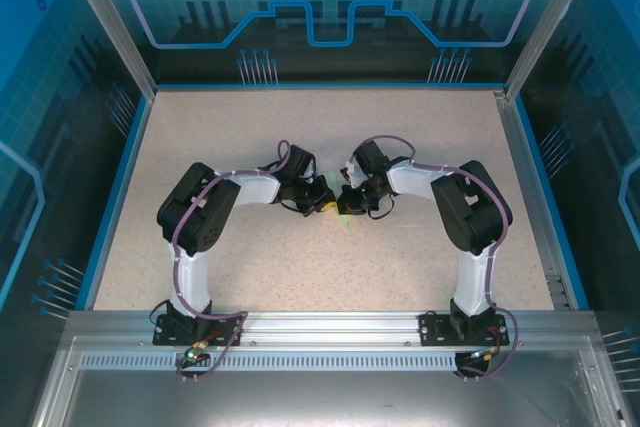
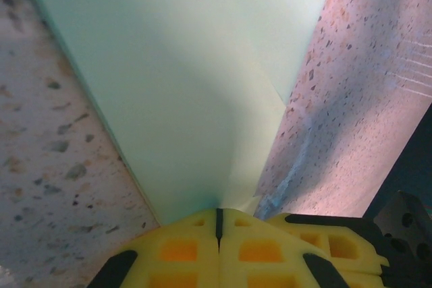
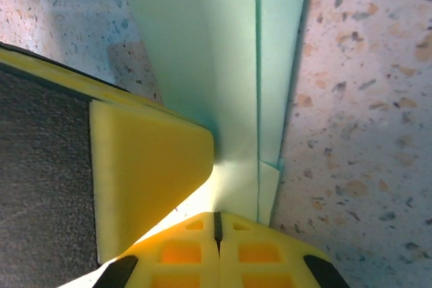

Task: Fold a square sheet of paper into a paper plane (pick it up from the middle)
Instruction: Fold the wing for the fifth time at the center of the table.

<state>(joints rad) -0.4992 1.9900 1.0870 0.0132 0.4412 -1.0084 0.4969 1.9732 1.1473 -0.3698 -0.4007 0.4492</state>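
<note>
My left tool (image 2: 218, 217) and right tool (image 3: 217, 218) both clench the folded paper (image 2: 189, 85), midway between the side edges of the tabletop (image 1: 300, 147). If either pulls out of step, I expect a tear or a skewed crease.

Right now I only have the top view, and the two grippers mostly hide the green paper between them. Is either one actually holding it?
Observer: Yes. In the left wrist view the left gripper is shut on the narrow end of the paper.
Operator: And the right one?
Observer: The right gripper is shut on it too.
Operator: Is it folded at all?
Observer: Yes. The right wrist view shows overlapping layers with stepped edges.
</note>
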